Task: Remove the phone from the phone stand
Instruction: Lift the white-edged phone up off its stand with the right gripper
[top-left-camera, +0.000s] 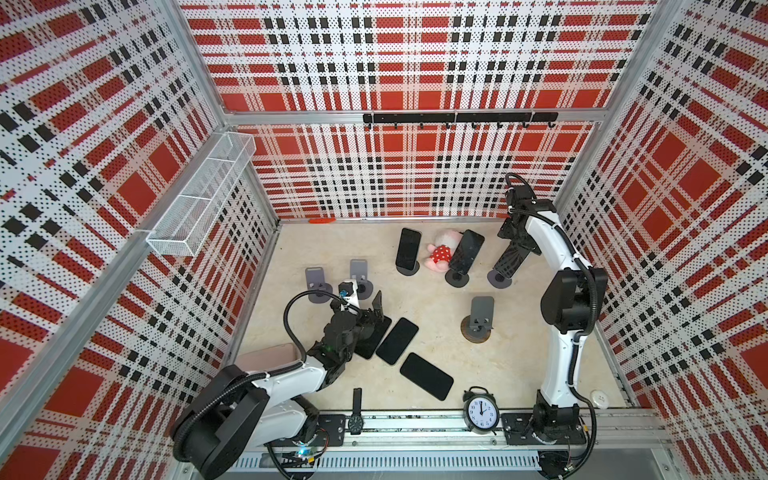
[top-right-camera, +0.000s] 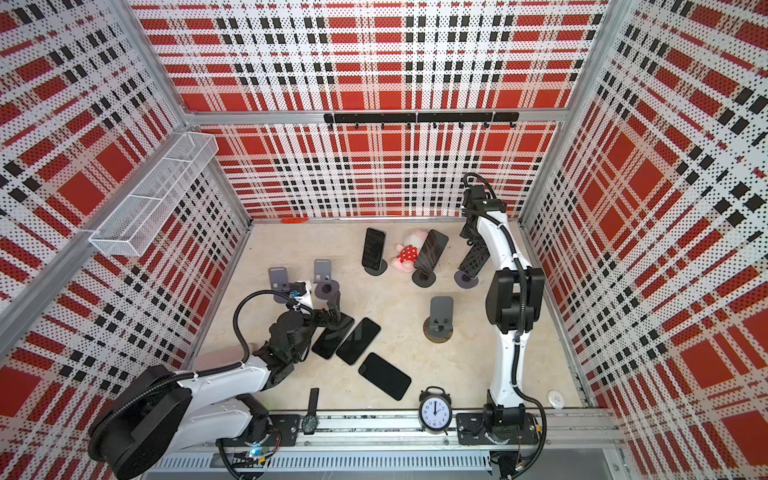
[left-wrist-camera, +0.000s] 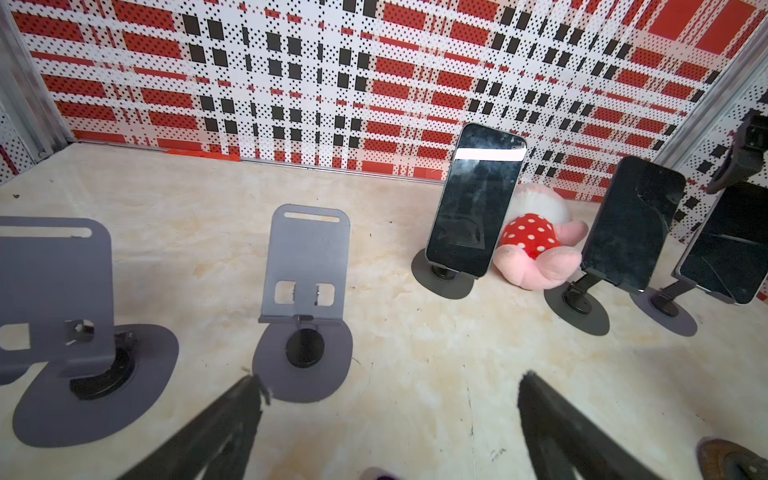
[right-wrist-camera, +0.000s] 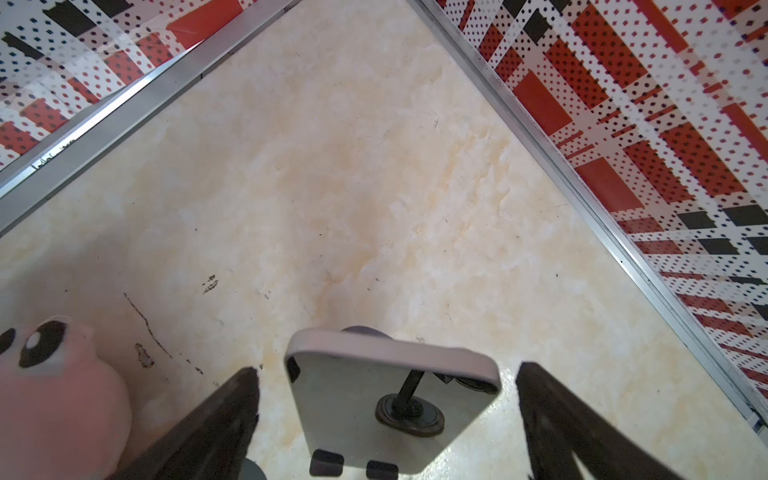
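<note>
Two arms are mine. The right arm (top-left-camera: 548, 239) reaches into the back right corner, its gripper (right-wrist-camera: 386, 372) spread wide and grasping nothing. The phone (right-wrist-camera: 395, 353) leans on its stand (right-wrist-camera: 409, 415) between my fingers (right-wrist-camera: 232, 415), apart from both. My left gripper (left-wrist-camera: 389, 380) is likewise released, low over the flat phones (top-left-camera: 397, 340). In both top views my right wrist hides the phone's top end. From the right wrist only its pale upper edge is plain. Below that I cannot tell phone from stand plate.
</note>
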